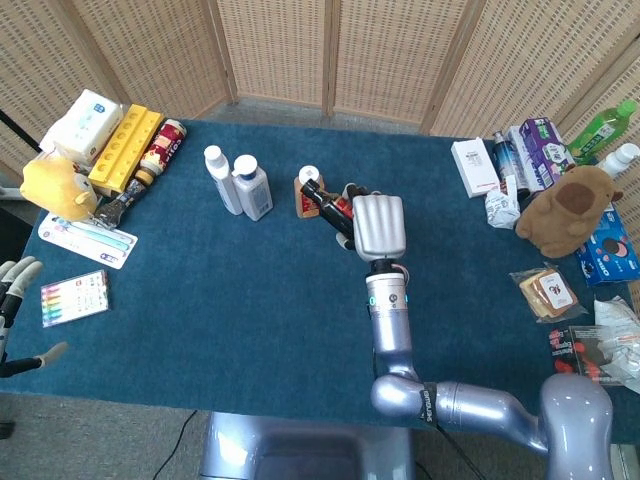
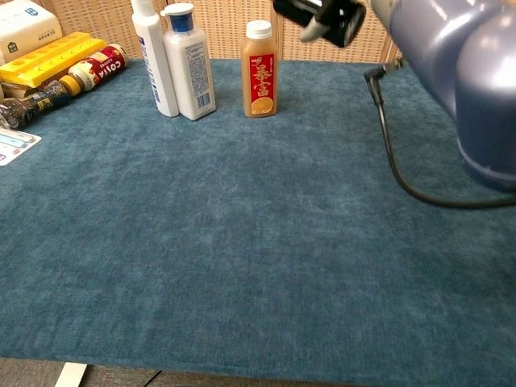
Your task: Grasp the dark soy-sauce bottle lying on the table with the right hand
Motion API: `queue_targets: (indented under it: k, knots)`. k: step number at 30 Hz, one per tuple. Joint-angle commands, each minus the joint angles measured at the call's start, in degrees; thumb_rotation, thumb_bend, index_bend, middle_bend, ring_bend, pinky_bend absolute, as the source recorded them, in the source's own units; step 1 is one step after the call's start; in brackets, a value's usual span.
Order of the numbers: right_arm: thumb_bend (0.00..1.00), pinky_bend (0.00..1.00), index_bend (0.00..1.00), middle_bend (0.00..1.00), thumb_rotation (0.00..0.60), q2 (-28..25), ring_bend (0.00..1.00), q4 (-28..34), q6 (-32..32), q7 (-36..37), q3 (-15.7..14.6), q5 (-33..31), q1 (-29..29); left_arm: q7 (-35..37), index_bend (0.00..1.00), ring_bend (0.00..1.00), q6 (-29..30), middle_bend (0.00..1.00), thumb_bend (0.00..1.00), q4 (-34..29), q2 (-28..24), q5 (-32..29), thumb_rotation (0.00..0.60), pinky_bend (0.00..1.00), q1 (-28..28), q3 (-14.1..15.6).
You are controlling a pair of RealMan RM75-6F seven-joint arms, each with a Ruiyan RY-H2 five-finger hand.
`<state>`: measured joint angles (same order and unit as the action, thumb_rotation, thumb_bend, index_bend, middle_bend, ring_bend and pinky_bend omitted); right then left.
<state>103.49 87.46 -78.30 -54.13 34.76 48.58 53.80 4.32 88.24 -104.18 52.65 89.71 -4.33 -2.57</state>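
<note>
The tabletop [image 1: 220,300] is deep teal-blue, kinda mottled. The soy-sauce bottle [image 1: 330,208] is near black with a red bit, and the right robot hand [image 1: 378,226] is pale silver-white on a lavender-grey arm. Juice bottle [image 2: 260,69] is orange with a red label and white cap, next to 2 white bottles [image 2: 173,60] with blue print.
</note>
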Motion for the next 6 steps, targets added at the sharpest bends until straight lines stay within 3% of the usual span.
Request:
queue_targets:
  k: [1,6]
  knots:
    - [0.19,0.9,0.5,0.82,0.6,-0.85,0.66,1.45,-1.1,-1.22,0.73,-0.74,1.13,-0.07,0.0,0.0,0.05,0.0,0.0,-0.03,0.02,0.1,0.6,0.0,-0.01,0.01]
    - [0.19,0.9,0.5,0.82,0.6,-1.49,0.65,2.62,-2.05,-1.62,0.43,-2.13,1.75,-0.11,0.0,0.0,0.16,0.0,0.0,-0.14,0.0,0.35,0.6,0.0,0.01,0.08]
